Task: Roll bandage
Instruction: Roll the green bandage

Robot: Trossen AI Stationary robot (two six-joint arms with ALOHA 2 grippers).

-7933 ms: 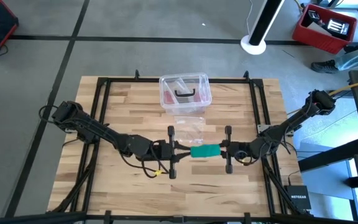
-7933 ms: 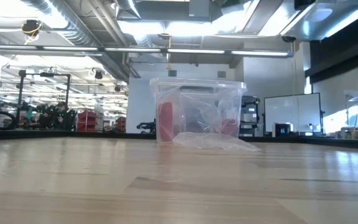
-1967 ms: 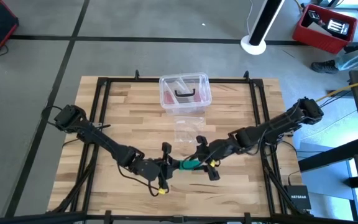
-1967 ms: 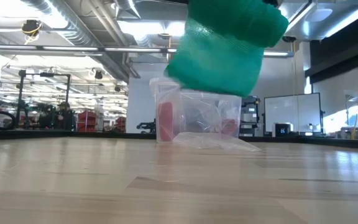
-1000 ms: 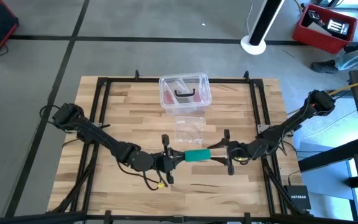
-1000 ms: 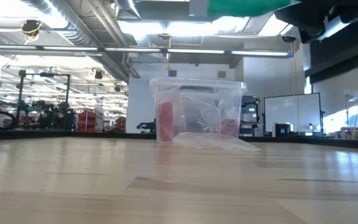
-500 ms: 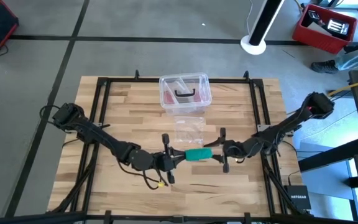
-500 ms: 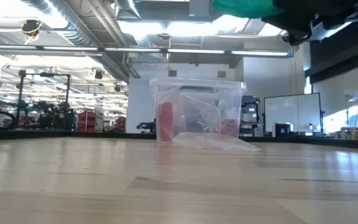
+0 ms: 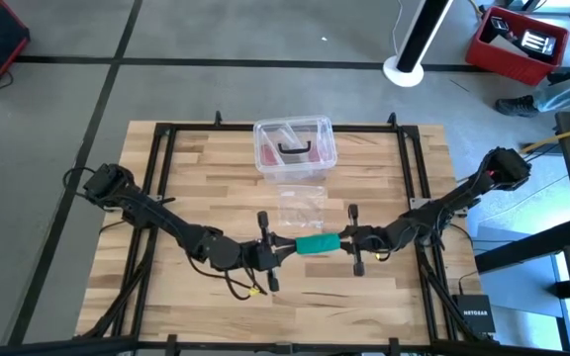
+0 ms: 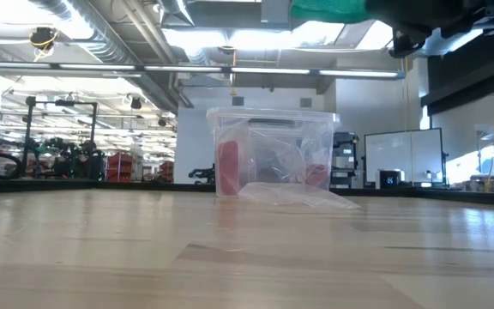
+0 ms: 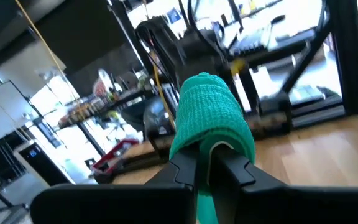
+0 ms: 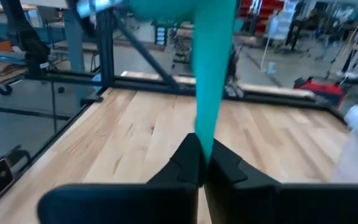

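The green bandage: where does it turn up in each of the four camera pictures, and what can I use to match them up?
High view: the bandage is just below centre, stretched between the left claw and right claw.
Low view: only a green bit at the top edge.
Left wrist view: a ribbed roll at centre.
Right wrist view: a flat strip running down from the top.
Shared landmark: the clear plastic box, also seen in the low view.

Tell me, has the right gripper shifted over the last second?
Yes. The right gripper moved down, closer to the table.
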